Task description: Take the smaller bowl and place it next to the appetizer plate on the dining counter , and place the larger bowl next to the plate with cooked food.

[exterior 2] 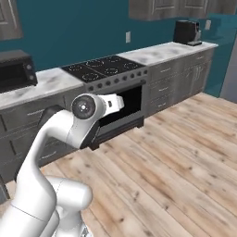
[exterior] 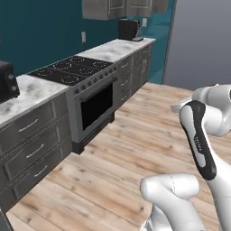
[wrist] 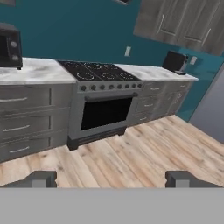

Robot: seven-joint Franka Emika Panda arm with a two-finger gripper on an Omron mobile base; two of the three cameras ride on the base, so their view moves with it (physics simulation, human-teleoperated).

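1. Gripper (wrist: 111, 179), hand view, nearest item. Two small dark fingers (wrist: 41, 178) are standing wide apart at the bottom edge and gripping nothing; bare floor is showing between them. The hand is looking level across the room at the oven front.
2. White robot arm with dark joints (exterior 2: 46, 162). In the right base view it is rising from the lower left and bending towards the range. The left base view is showing its dark padded link from the other side.
3. Light wooden plank floor (wrist: 131, 157), stretching from the robot to the cabinets.
4. Steel range with a black glass oven door (wrist: 105, 113) and a black cooktop (wrist: 98, 70), standing between two runs of grey drawers (wrist: 26, 113).
5. White marble bench with grey veins (wrist: 35, 72), running along the wall either side of the range, its long axis going left to right in the hand view.
6. Black microwave (wrist: 8, 46), sitting on the bench left of the range.
7. Black coffee machine (wrist: 175, 61), sitting at the far right end of the bench.
8. Teal wall (wrist: 78, 30) carrying a white outlet (wrist: 127, 51), with grey upper cabinets (wrist: 183, 26) hanging above.
9. Tall pale grey panel (exterior: 198, 40), standing beyond the bench end; the left base view is giving it most fully.
10. Smaller bowl and larger bowl: position and facing cannot be told from these views.
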